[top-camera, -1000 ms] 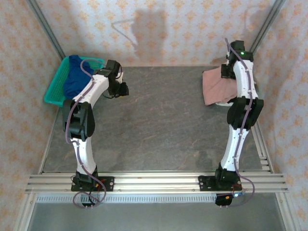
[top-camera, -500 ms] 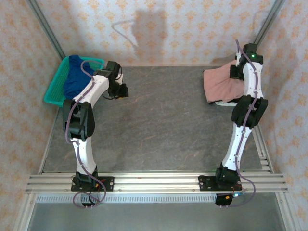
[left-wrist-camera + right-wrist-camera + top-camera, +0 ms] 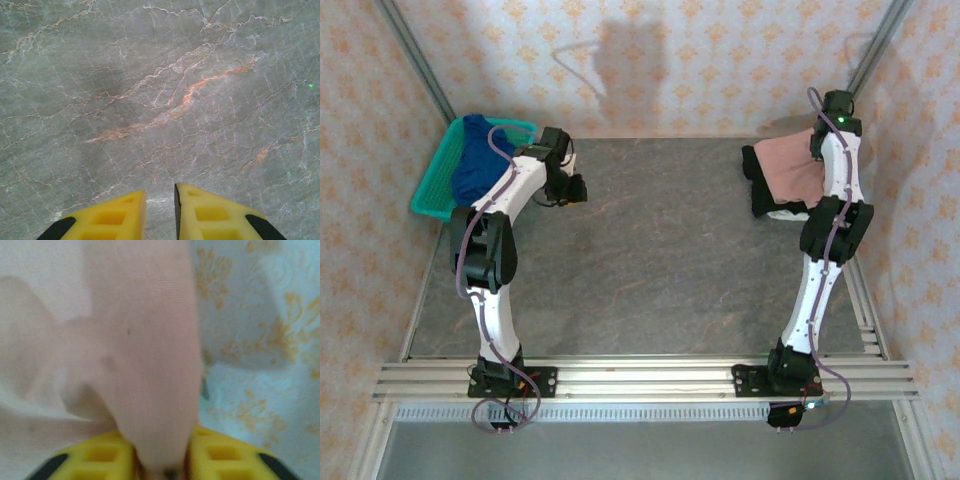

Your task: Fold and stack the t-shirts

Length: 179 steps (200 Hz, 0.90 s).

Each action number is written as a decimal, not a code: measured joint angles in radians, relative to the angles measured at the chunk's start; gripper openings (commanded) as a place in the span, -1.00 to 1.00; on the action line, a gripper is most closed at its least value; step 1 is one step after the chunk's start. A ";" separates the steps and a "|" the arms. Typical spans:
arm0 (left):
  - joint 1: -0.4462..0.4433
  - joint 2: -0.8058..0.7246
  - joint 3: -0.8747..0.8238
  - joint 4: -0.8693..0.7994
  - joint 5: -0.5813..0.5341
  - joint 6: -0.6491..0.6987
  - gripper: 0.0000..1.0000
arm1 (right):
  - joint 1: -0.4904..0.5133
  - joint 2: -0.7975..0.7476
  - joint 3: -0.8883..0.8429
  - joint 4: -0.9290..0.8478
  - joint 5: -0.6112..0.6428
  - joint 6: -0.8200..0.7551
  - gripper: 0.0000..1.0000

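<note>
A dusty-pink t-shirt (image 3: pixel 785 165) lies spread over a black t-shirt (image 3: pixel 758 196) at the table's far right corner. My right gripper (image 3: pixel 819 147) hovers at the pink shirt's back edge. In the right wrist view a bunch of pink cloth (image 3: pixel 145 340) runs down between the yellow fingers (image 3: pixel 220 457) and fills the gap of the right gripper (image 3: pixel 161 462). The royal-blue t-shirt (image 3: pixel 472 160) lies crumpled in the teal basket (image 3: pixel 432 192). My left gripper (image 3: pixel 576 188) hangs over bare table right of the basket. In its own view the left gripper (image 3: pixel 160 202) has a narrow, empty gap.
The grey marbled tabletop (image 3: pixel 660 260) stretches between the two arms. A patterned wall (image 3: pixel 260 340) stands close behind the right gripper. A strip of white (image 3: pixel 786 213) shows under the shirts' near edge. Metal rails (image 3: pixel 640 378) run along the front edge.
The right arm has swung back towards the far right corner, drawing the pink shirt flatter over the black one. Left arm unmoved.
</note>
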 measured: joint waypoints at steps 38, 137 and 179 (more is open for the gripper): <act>0.000 0.000 0.000 -0.011 0.000 0.013 -0.55 | -0.006 0.018 0.005 -0.005 0.082 0.032 0.17; 0.000 0.000 -0.001 -0.011 0.009 0.020 -0.52 | -0.006 -0.197 -0.301 0.090 -0.134 0.307 0.26; 0.000 -0.026 -0.059 0.045 0.040 -0.003 -0.12 | 0.001 -0.212 -0.416 0.182 -0.262 0.504 0.30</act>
